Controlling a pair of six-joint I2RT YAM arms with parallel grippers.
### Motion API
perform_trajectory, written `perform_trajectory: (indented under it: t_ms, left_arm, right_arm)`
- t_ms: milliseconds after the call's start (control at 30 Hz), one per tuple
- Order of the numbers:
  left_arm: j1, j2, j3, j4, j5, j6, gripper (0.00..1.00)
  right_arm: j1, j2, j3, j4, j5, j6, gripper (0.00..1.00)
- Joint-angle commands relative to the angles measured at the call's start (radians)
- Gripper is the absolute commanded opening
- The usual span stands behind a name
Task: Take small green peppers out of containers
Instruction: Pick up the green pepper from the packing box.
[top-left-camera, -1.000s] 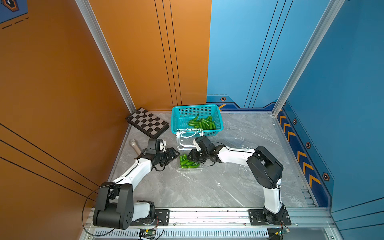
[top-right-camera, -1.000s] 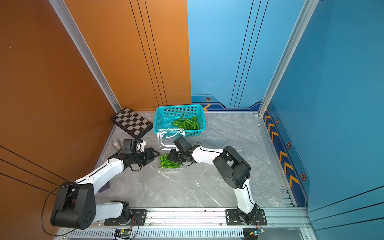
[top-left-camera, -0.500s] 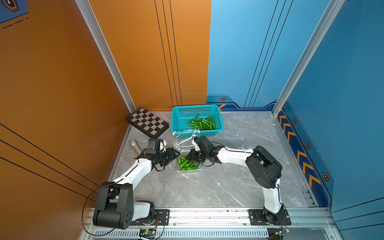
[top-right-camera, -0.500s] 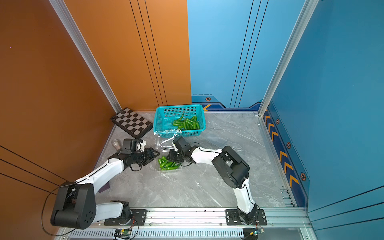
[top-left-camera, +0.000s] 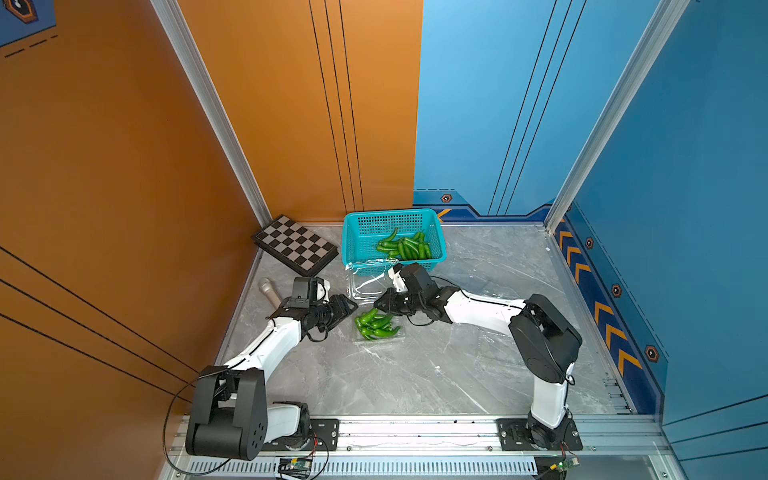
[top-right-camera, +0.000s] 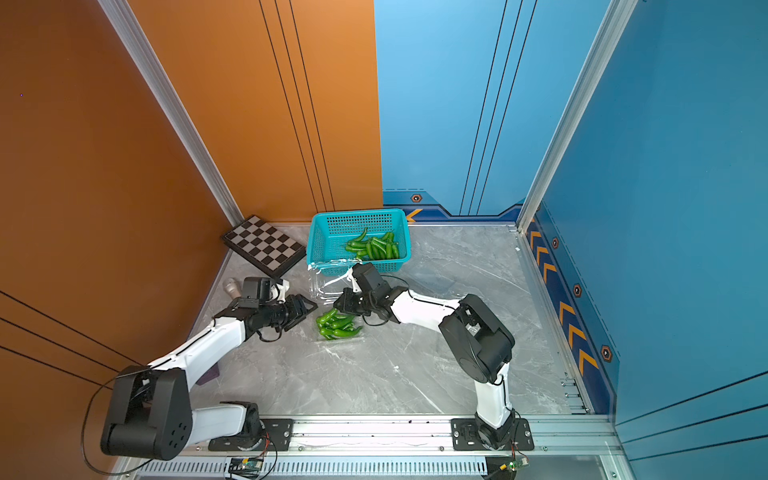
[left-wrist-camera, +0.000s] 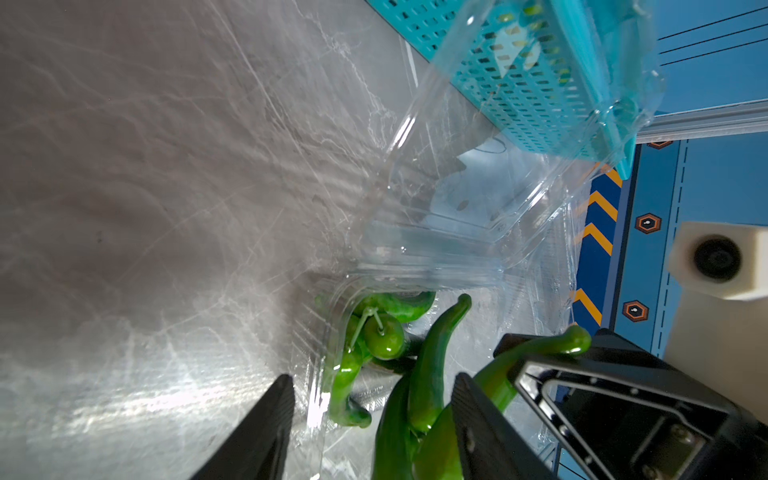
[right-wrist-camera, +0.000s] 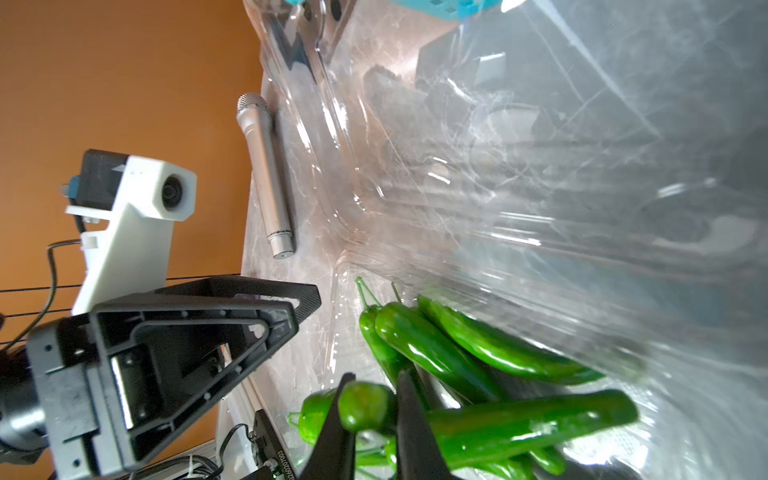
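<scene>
Mid-table, the right gripper (top-left-camera: 380, 305) is clamped on the tip of one small green pepper (right-wrist-camera: 365, 405) that lies in the open clamshell container (top-left-camera: 397, 338). We judge this the start of a lift toward the teal basket (top-left-camera: 353, 232) just beyond it. The left gripper (top-left-camera: 351, 306) stands with jaws apart astride the container's left rim, apparently to steady the flimsy tray; we cannot tell whether it presses. The clear lid (top-left-camera: 365, 282) is folded back against the basket. We count one open container for certain and roughly seven peppers (top-left-camera: 376, 324) in it. About eight basket peppers (top-left-camera: 405, 247), one chessboard (top-left-camera: 295, 245) and one microphone (top-left-camera: 269, 292) complete the scene.
</scene>
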Motion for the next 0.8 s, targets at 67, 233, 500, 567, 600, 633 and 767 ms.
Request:
perform_trajectory:
  t_ms: [67,233,500,567,600,633,767]
  left_arm:
    - [0.025,-0.038,-0.008,0.0,0.019,-0.013,0.63]
    - [0.072,-0.095,-0.011,0.0,0.017,-0.04,0.63]
    - [0.131,-0.156,-0.001,0.0,0.022,-0.059,0.64]
    - [0.133,-0.15,0.0,0.0,0.023,-0.058,0.64]
    - [0.133,-0.145,0.001,0.0,0.023,-0.054,0.64]
    - [0.136,-0.142,0.0,0.0,0.023,-0.054,0.64]
    - [0.138,-0.133,-0.004,0.0,0.021,-0.051,0.64]
  right_arm:
    - [-0.017,-0.053,-0.034,0.063,-0.044,0.042,0.05]
    - [-0.031,-0.064,-0.06,0.112,-0.062,0.072,0.05]
    - [-0.063,-0.06,-0.074,0.246,-0.117,0.172,0.05]
    - [-0.068,-0.063,-0.065,0.242,-0.12,0.17,0.04]
    - [-0.071,-0.065,-0.058,0.233,-0.121,0.164,0.05]
    - [-0.074,-0.066,-0.056,0.232,-0.12,0.164,0.05]
    - [-0.084,-0.078,-0.053,0.261,-0.127,0.18,0.05]
